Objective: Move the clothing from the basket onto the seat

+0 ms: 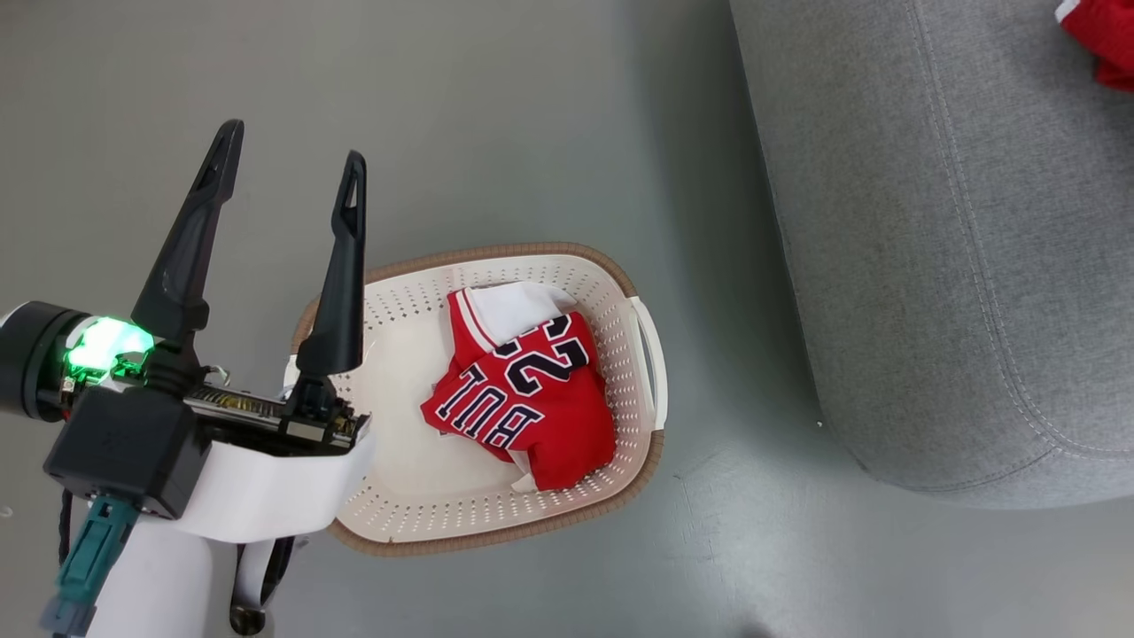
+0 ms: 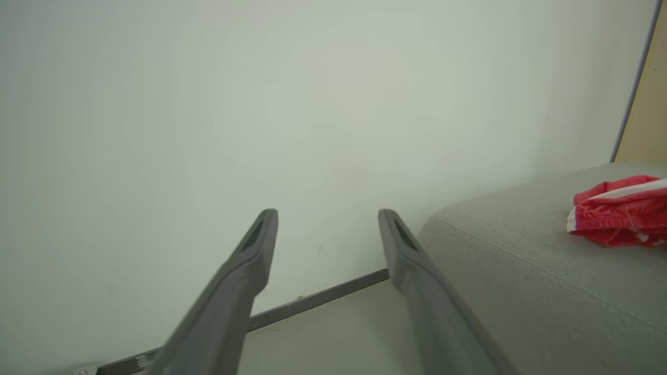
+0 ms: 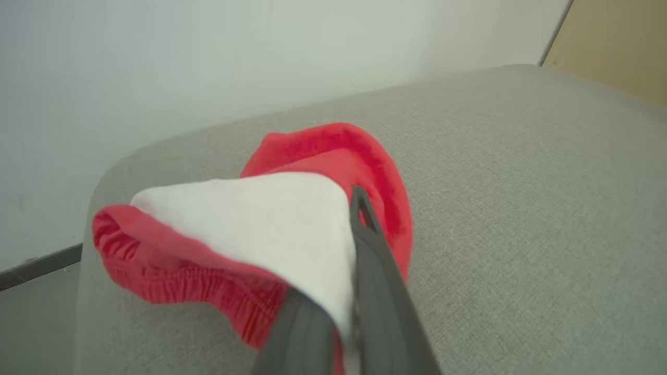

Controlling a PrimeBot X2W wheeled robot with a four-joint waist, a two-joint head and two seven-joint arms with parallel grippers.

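Note:
A red jersey [image 1: 532,390] with black white-edged letters and numbers lies crumpled in the cream basket [image 1: 631,354] on the floor. My left gripper [image 1: 292,146] hovers open over the basket's left rim with nothing between its fingers; in the left wrist view this gripper [image 2: 328,214] points toward the wall. Red shorts [image 3: 250,224] with a white stripe rest on the grey seat [image 3: 521,182], and my right gripper [image 3: 354,213] is shut on their white part. The shorts [image 1: 1103,35] show at the seat's [image 1: 930,221] far corner, and again [image 2: 620,213] on the cushion [image 2: 521,271].
Grey floor [image 1: 532,115] surrounds the basket, with a strip of it between basket and seat. A pale wall [image 2: 260,104] with a dark baseboard [image 2: 312,299] stands behind the seat. A tan panel [image 3: 615,47] rises at the far right.

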